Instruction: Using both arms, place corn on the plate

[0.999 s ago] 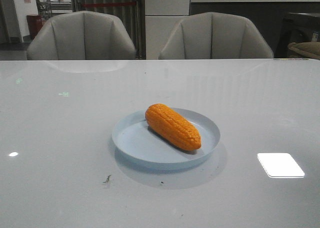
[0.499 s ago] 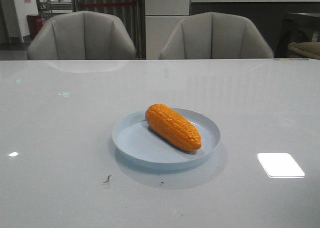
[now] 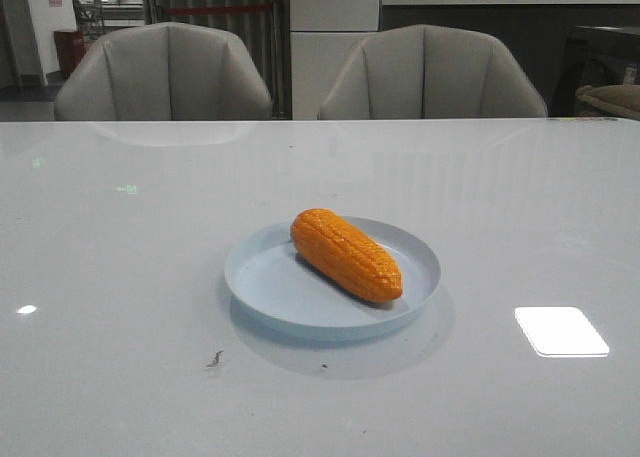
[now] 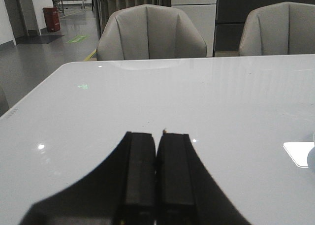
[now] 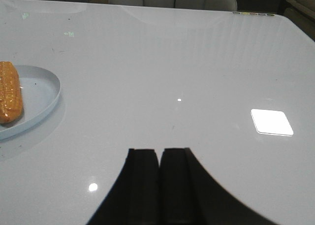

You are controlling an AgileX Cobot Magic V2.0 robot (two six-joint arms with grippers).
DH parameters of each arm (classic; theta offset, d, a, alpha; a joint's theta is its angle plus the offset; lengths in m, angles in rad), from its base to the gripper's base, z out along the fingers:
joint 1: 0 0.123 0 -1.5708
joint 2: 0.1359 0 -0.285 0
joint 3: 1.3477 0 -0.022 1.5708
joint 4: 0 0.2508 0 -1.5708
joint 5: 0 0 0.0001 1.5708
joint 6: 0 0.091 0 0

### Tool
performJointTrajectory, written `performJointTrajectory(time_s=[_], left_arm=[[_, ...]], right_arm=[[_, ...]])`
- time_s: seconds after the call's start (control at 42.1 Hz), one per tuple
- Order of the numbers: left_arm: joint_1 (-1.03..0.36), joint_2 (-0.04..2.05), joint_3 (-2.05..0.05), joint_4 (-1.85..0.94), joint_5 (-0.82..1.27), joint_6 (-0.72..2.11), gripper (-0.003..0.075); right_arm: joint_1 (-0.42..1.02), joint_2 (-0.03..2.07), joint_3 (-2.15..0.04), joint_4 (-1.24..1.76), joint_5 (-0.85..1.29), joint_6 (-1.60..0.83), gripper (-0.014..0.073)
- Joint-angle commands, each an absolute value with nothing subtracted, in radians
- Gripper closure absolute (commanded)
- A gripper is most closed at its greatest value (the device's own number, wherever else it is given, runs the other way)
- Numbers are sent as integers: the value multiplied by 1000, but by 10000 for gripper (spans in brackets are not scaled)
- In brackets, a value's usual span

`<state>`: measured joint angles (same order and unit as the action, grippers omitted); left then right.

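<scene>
The glossy orange plastic corn lies on the round pale blue plate, both grippers pressed together nearby, so the task looks done.

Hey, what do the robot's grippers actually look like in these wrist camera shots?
The left gripper and right gripper each show two flat, blocky black fingers with squared tips, widening into dark curved bodies. No cables, markings or lights are visible.

**Gloss and grain**

The corn looked like glossy plastic, its kernels bumpy. The plate was smooth with a soft sheen. The table shone like polished glass, mirroring lights. The chairs seemed matt leather.
</scene>
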<state>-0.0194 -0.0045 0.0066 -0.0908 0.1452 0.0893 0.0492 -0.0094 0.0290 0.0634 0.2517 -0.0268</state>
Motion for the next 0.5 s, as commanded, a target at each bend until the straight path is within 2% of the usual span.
performJointTrajectory(time_s=[0.0, 0.476], left_arm=[[-19, -7, 10, -103, 59, 82, 631], [-19, -7, 10, -103, 59, 82, 631]], right_arm=[[56, -34, 13, 66, 157, -37, 538], [56, -34, 13, 66, 176, -37, 538]])
